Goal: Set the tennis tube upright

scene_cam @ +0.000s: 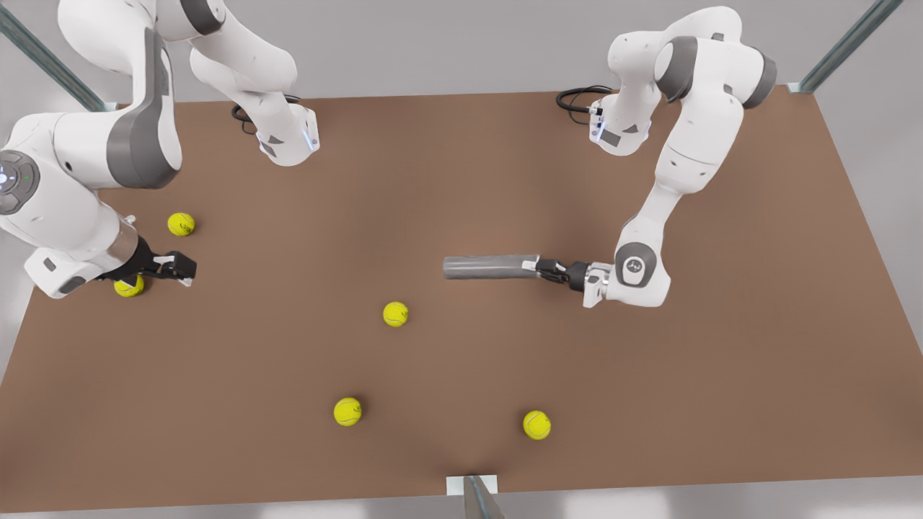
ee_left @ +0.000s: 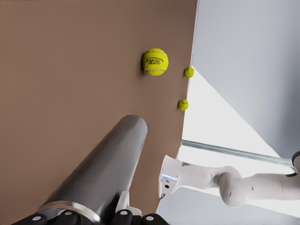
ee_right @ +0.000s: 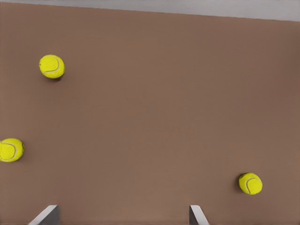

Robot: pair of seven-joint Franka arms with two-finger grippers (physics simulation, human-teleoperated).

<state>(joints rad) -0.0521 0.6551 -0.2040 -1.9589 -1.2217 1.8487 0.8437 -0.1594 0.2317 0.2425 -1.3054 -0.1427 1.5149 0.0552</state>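
Observation:
The tennis tube (scene_cam: 490,267) is a grey cylinder lying level, just right of the table's middle in the front view. Its metallic-rimmed end points to the front view's right. My left gripper (scene_cam: 541,265) is shut on that rimmed end. In the left wrist view the tennis tube (ee_left: 103,168) stretches away from the left gripper (ee_left: 93,219). My right gripper (scene_cam: 186,270) waits high over the table at the front view's left, open with nothing between its fingertips (ee_right: 47,215).
Several yellow tennis balls lie loose on the brown table (scene_cam: 649,404): two by the right gripper (scene_cam: 181,224) (scene_cam: 129,286), one near the middle (scene_cam: 395,314), two toward the front edge (scene_cam: 347,411) (scene_cam: 536,424). Both arm bases stand at the back.

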